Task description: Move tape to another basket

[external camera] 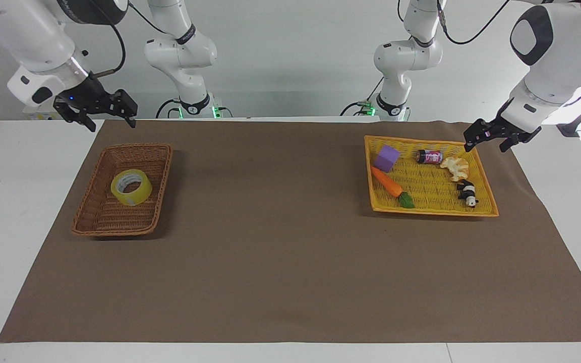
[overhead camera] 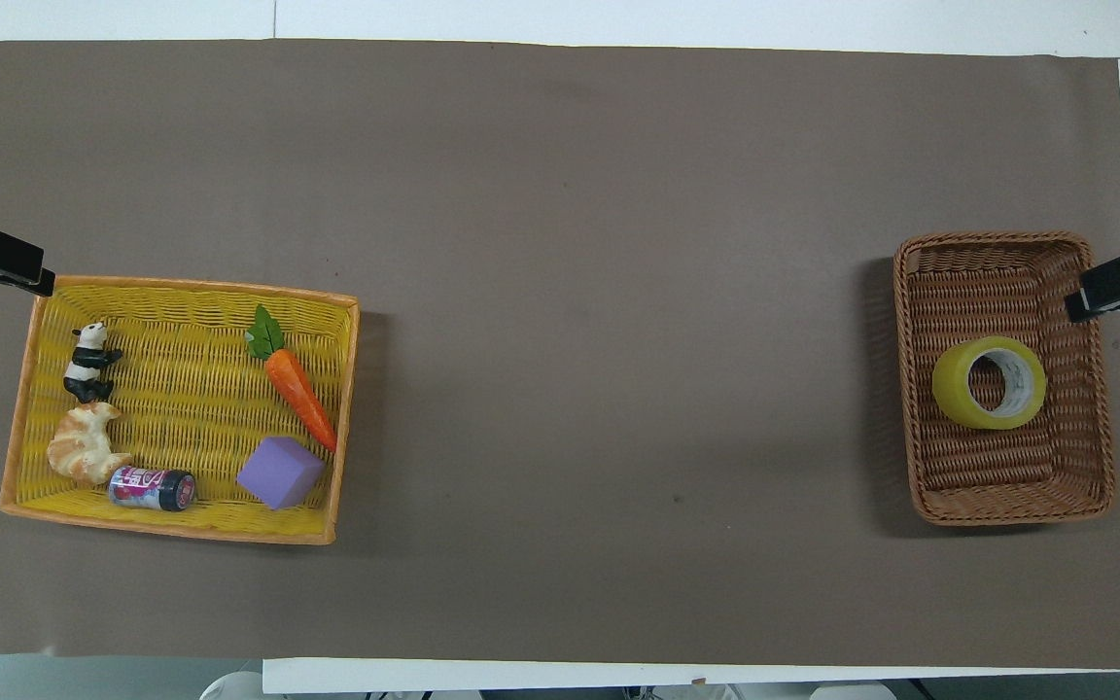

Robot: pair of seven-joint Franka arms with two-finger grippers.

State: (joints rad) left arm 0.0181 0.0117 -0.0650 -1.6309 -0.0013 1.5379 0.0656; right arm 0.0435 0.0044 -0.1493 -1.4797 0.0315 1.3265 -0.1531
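- Bench (external camera: pixel 290 353): carries a mat (external camera: pixel 280 242) that covers most of its top.
- Basket (external camera: pixel 100 222): on the mat, toward the right arm's end.
- Tape (external camera: pixel 131 187): in the basket, lying tilted.
- Tray (external camera: pixel 431 210): on the mat, toward the left arm's end, well apart from the basket.
- In the tray: cube (external camera: pixel 387 158) and can (external camera: pixel 429 157) nearest the robots; croissant (external camera: pixel 455 168) beside the can; carrot (external camera: pixel 391 186) and panda (external camera: pixel 467 193) farther from the robots.
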